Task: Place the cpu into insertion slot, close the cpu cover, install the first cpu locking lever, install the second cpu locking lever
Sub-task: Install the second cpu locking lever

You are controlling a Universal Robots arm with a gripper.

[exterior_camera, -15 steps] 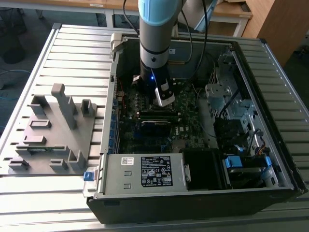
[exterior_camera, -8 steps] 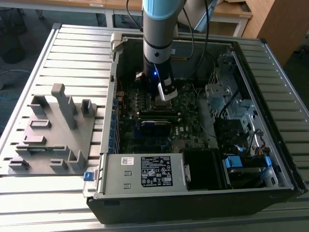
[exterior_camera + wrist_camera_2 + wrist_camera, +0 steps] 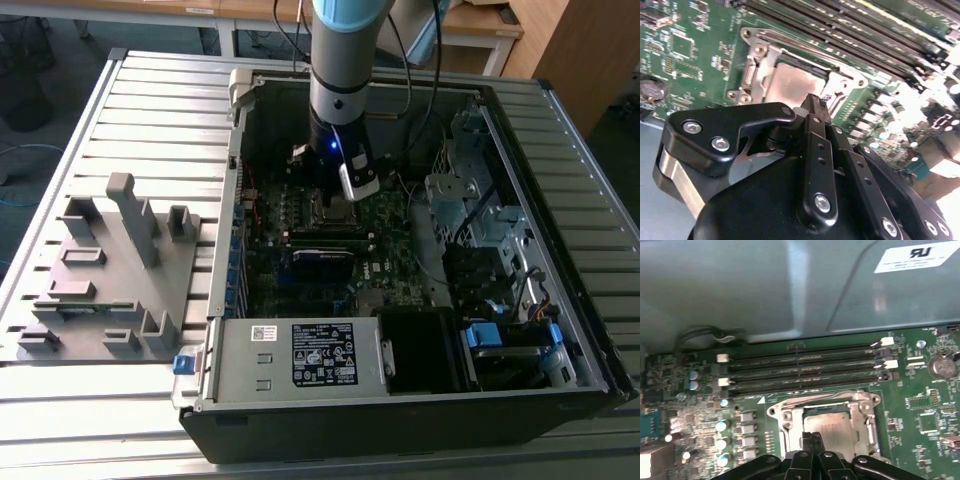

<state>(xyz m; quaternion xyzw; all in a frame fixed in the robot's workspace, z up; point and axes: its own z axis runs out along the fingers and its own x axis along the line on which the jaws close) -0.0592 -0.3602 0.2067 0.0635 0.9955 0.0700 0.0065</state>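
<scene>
Your end effector point(image 3: 815, 102) hovers over the cpu point(image 3: 792, 82), fingers pinched together, holding nothing; the cpu already sits in the insertion slot point(image 3: 827, 422), cpu cover point(image 3: 862, 410) lying flat around it.

Exterior view high and angled down over the open computer case point(image 3: 420, 330) on the tabletop point(image 3: 150, 90), both wrist views close above the motherboard point(image 3: 920, 405), sharing the socket point(image 3: 795, 82) from opposite sides
</scene>
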